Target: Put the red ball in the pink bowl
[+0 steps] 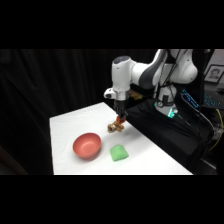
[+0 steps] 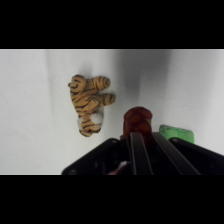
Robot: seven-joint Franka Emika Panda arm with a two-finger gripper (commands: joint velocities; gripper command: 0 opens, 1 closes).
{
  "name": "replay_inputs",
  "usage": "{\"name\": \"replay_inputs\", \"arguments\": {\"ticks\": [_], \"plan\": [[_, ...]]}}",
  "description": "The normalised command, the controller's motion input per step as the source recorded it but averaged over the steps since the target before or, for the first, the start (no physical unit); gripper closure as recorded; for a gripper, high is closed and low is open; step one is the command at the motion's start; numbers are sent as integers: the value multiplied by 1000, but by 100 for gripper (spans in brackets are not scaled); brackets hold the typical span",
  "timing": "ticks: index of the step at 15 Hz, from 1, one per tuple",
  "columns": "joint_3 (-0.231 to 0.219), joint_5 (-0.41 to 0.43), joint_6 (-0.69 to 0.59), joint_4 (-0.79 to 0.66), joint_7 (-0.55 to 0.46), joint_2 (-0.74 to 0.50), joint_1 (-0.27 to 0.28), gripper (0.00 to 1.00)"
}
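Currently the gripper (image 2: 136, 131) is clenched on the red ball (image 2: 137, 119), held well above the table (image 1: 75, 125) beside a striped tiger toy (image 2: 89, 103). Round, so no long axis. Pink bowl (image 1: 87, 146) sits near-left, green block (image 1: 119, 152) to its right. No legible writing.

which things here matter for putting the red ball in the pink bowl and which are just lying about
For the job:
small round red ball, at the gripper tip
round shallow salmon-pink bowl, holding nothing
black gripper on the white Franka arm

Lying about:
striped tiger soft toy, on the white table
green block, beside the bowl
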Motion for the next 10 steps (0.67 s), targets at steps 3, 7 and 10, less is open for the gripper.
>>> {"name": "replay_inputs", "arguments": {"ticks": [3,7,10], "plan": [[83,189,-261,439,-60,161,-111,98],[77,179,-251,517,-72,257,-88,98],[69,170,-136,553,-79,341,-85,98]]}}
